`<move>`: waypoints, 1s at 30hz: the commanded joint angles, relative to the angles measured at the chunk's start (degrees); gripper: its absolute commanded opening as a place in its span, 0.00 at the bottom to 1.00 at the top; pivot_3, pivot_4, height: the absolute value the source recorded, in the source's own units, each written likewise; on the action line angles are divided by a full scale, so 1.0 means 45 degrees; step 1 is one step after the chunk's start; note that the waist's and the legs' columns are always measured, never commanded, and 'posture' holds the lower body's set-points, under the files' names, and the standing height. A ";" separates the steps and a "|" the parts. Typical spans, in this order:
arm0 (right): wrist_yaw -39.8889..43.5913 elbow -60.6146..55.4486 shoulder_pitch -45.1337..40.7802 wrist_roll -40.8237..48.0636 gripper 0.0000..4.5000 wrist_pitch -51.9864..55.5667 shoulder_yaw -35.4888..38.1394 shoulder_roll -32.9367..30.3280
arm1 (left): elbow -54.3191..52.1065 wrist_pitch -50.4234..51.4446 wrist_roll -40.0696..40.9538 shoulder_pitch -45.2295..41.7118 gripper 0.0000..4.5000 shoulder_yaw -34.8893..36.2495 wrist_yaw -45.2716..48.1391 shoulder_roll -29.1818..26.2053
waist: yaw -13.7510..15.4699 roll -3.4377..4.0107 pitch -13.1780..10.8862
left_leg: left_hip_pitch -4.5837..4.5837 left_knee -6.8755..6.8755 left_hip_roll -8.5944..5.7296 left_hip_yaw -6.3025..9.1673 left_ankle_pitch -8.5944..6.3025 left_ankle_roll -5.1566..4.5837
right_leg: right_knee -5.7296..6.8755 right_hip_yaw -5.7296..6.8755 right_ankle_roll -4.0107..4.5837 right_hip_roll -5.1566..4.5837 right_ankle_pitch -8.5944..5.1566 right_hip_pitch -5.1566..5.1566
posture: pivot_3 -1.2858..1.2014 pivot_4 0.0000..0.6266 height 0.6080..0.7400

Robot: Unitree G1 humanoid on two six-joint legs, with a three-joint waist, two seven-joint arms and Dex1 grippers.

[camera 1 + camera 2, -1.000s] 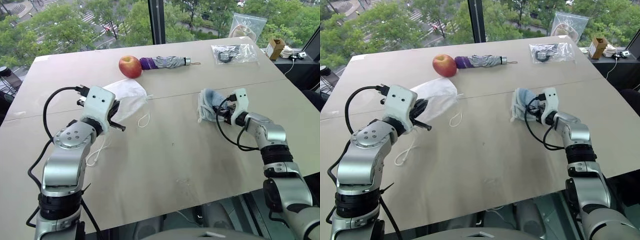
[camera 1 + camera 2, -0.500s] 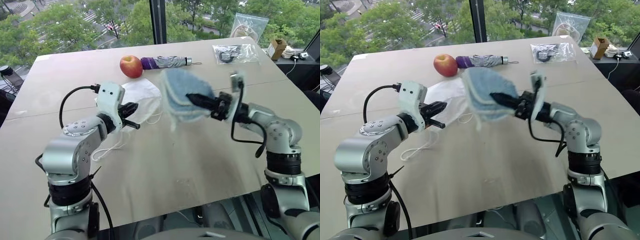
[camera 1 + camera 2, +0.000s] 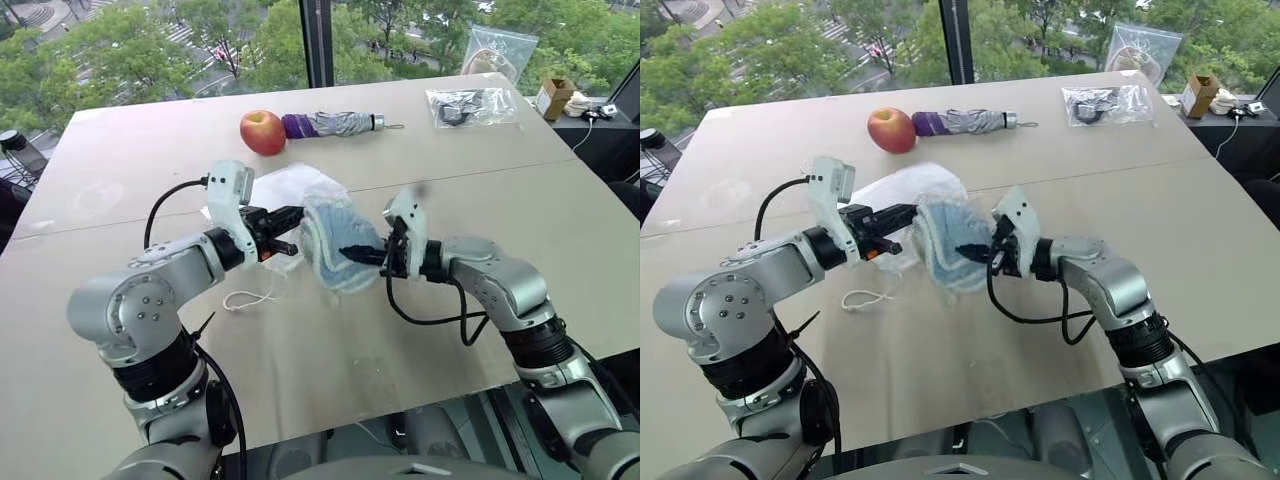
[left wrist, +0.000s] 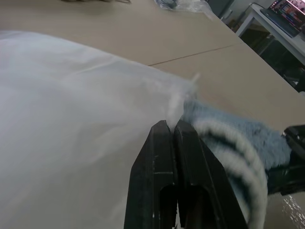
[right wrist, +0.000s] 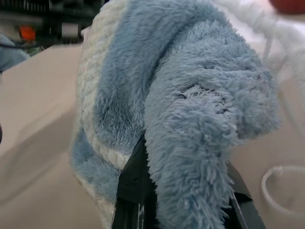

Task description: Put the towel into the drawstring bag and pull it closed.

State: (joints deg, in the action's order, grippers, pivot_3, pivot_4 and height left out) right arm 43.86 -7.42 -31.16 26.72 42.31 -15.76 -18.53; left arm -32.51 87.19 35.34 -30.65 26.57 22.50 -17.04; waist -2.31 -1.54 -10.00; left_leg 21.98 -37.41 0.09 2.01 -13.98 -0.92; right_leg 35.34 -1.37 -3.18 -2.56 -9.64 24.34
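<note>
The towel (image 3: 335, 245) hangs above the table (image 3: 400, 330), clamped in the right hand (image 3: 362, 255), just beside the bag's mouth. The bag (image 3: 290, 190) is lifted at its edge by the left hand (image 3: 296, 214), whose fingers (image 4: 171, 157) are pinched together on the fabric. A cord (image 3: 250, 297) trails on the table. Behind lie an apple (image 3: 262, 132) and an umbrella (image 3: 330, 124).

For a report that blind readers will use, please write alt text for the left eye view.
Above a beige table, the right gripper holds a small light blue terry towel against a thin white drawstring bag pinched by the left gripper. Behind lie a red apple and a folded grey-and-purple umbrella.
</note>
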 commanded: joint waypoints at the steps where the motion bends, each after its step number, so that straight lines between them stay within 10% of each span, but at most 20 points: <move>1: 0.0320 -0.0692 -0.0052 -0.0128 0.00 0.0114 -0.0276 -0.0257 | -0.0474 0.0098 0.0398 -0.0317 0.00 0.0319 -0.0245 0.0223 | 0.0001 0.0000 0.0000 | 0.0002 -0.0001 0.0000 0.0000 0.0000 0.0000 | 0.0000 0.0000 -0.0015 0.0000 -0.0010 0.0000 | 0.52 0.24 1.00; 11: -0.0674 -0.0555 -0.0340 0.0396 0.00 0.0975 0.0707 0.0677 | -0.1027 0.0519 0.1106 0.0051 0.00 0.0065 -0.0410 0.0505 | 0.0010 -0.0002 -0.0001 | 0.0003 0.0004 0.0001 0.0002 0.0000 0.0000 | -0.0001 -0.0002 0.0002 0.0001 -0.0002 0.0004 | 0.52 0.24 1.00; 22: -0.4855 0.0340 -0.0930 0.3952 0.00 0.3577 0.5032 0.5250 | -0.1686 0.1018 0.2388 0.0703 0.00 -0.0262 0.0004 0.0445 | 0.0017 -0.0002 -0.0002 | 0.0006 0.0007 0.0001 0.0008 0.0000 0.0000 | 0.0000 0.0004 0.0056 0.0000 -0.0006 0.0006 | 0.52 0.24 1.00; 30: -0.4437 -0.0014 -0.0289 0.2406 0.00 0.3566 0.2594 0.4044 | -0.1759 0.0957 0.2824 0.0474 0.00 -0.0037 -0.0167 0.0704 | -0.0003 0.0001 -0.0003 | 0.0007 0.0008 -0.0001 0.0004 0.0000 0.0000 | -0.0006 0.0004 0.0043 0.0000 -0.0034 0.0006 | 0.52 0.24 1.00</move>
State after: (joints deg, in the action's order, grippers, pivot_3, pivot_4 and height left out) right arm 21.41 -4.48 -32.54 38.53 59.64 -0.97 0.42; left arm -39.00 91.67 46.11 -27.36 26.46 21.51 -14.38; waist -2.32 -1.54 -10.01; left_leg 22.02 -37.38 0.08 2.03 -13.98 -0.92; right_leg 35.30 -1.34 -2.99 -2.56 -9.85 24.37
